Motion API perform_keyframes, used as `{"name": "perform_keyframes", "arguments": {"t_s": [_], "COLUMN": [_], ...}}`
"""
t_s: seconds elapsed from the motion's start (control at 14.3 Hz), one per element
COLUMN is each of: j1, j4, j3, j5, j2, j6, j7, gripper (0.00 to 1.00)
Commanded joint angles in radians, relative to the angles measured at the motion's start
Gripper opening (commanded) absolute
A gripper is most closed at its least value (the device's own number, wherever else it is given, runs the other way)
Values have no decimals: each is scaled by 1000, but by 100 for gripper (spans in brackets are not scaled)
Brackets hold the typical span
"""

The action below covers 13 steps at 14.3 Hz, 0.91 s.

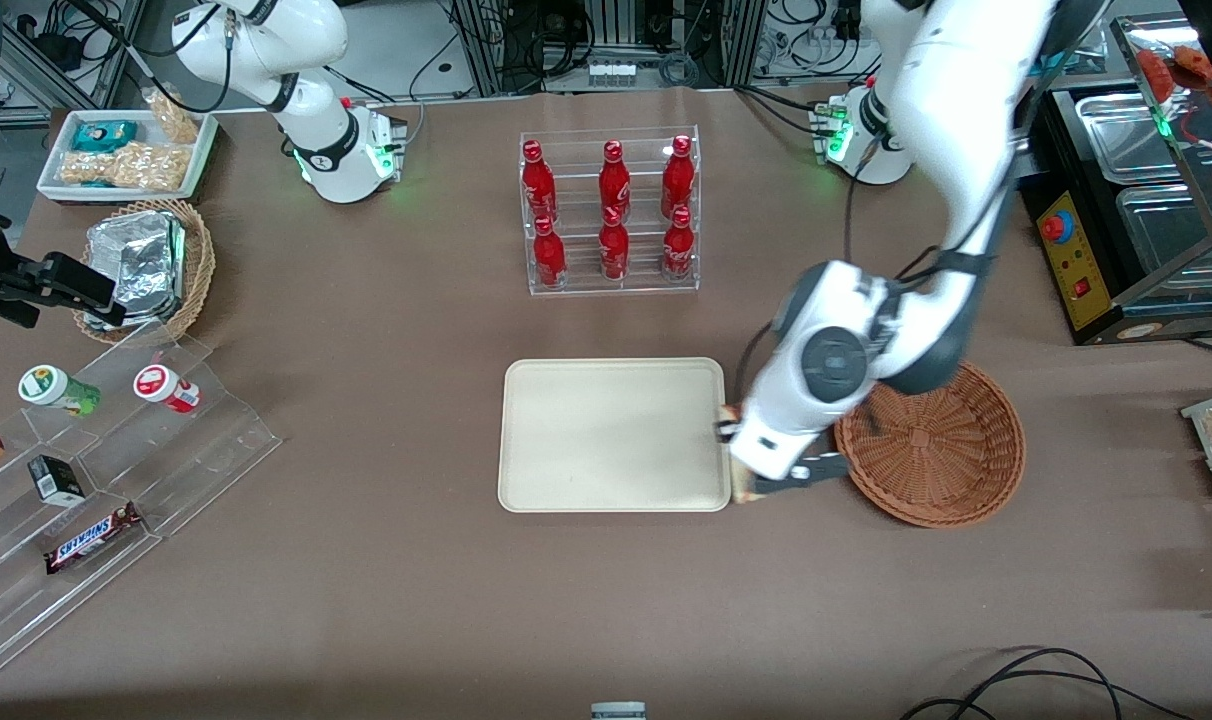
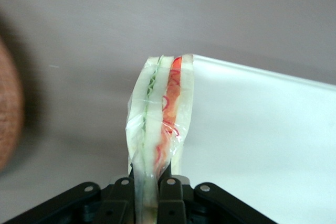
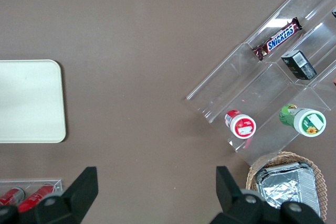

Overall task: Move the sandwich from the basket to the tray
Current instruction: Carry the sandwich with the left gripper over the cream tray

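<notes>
On a brown counter crowded with shop stock, the working left arm reaches down between the two things that matter here: the cream tray, lying flat and bare so it can take a delivery anywhere on its surface, and the reddish-brown woven basket, which sits just beside the tray toward the working arm's end of the counter and shows nothing inside it. The short gap between them keeps the carry brief. The gripper hangs above that gap, at the tray's edge nearest the basket, its jaws pinching the wrapped sandwich at one end, so the wedge juts out from them, its green and red-orange layers showing edge-on through the clear film. Held that way, the bread faces take the squeeze and the filling is not crushed. In the front view only slivers of the sandwich peep out from under the wrist, right at the tray's rim; it is clear of the basket, but whether it has crossed fully over the tray cannot be told. Judging by this, the lift is done and the set-down is what remains, calling for a little more travel over the tray before release.
</notes>
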Motion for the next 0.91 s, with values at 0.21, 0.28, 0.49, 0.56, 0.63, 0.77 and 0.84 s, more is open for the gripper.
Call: {"name": "perform_keyframes", "arguments": {"t_s": [0.21,0.28,0.49,0.56,0.63,0.77,0.84], "j1": [-158,-180,-231,-244,-251,-252,-252], "j4": [182,182,182,182,180,169,168], "j3": [20,20,19,19,19,17,15], "j5": [20,49,130,130,130,127,121], "j2": [149,163,188,197,200,214,220], "j6": [28,57,99,103,120,183,197], "j7": [-124,-159,-247,-250,-250,-251,-251], "gripper": [0,0,0,0,0,1,4]}}
